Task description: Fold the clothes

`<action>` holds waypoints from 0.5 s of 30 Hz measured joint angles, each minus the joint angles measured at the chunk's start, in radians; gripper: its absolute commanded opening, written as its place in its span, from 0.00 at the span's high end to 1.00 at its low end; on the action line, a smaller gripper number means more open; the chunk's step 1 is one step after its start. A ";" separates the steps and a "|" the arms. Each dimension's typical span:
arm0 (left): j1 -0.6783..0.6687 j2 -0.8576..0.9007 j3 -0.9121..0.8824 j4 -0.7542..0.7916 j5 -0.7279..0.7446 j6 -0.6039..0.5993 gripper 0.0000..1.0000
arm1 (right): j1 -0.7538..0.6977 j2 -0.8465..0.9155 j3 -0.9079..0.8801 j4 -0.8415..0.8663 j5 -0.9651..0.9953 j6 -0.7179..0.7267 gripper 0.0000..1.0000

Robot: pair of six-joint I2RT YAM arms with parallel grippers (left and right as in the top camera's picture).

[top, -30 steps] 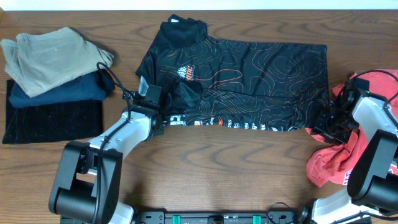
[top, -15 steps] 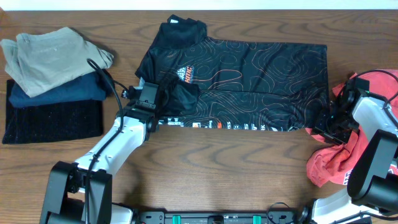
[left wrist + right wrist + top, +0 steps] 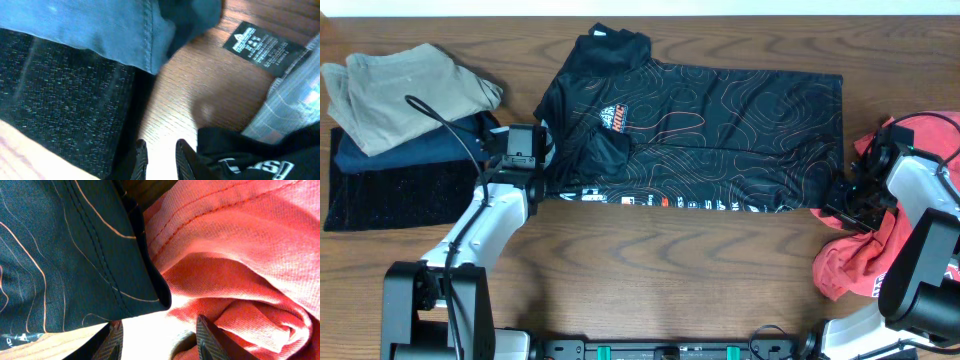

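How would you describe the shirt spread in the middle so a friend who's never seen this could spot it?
On the wooden table, between the folded stack at the left and the coral-red heap at the right, the black jersey lies spread out. Thin orange contour lines and an orange chest logo set it apart from the stack's speckled black cloth.
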 measured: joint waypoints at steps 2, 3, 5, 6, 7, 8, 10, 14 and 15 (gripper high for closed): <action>0.000 0.000 0.000 0.000 0.040 0.001 0.78 | 0.000 0.000 0.000 0.000 0.000 0.000 0.56; 0.000 0.000 0.000 0.001 0.066 0.005 0.78 | 0.000 0.000 0.000 -0.002 -0.004 -0.001 0.59; 0.000 0.000 0.000 0.002 0.124 0.019 0.78 | 0.000 0.000 0.001 -0.015 -0.031 -0.019 0.62; 0.000 0.000 0.000 0.004 0.164 0.026 0.78 | 0.000 0.000 0.004 -0.022 -0.049 -0.029 0.62; 0.000 0.001 0.000 0.007 0.198 0.032 0.78 | 0.000 0.000 0.012 -0.029 -0.076 -0.040 0.62; 0.000 0.002 0.000 0.011 0.225 0.039 0.78 | 0.000 -0.001 0.019 -0.030 -0.089 -0.047 0.63; 0.000 0.002 0.000 0.022 0.293 0.049 0.78 | 0.000 -0.005 0.055 -0.038 -0.121 -0.062 0.67; 0.000 0.002 0.000 0.027 0.382 0.056 0.78 | 0.000 -0.033 0.119 -0.073 -0.152 -0.096 0.71; 0.000 0.002 0.000 0.027 0.397 0.056 0.78 | 0.000 -0.042 0.124 -0.086 -0.158 -0.106 0.72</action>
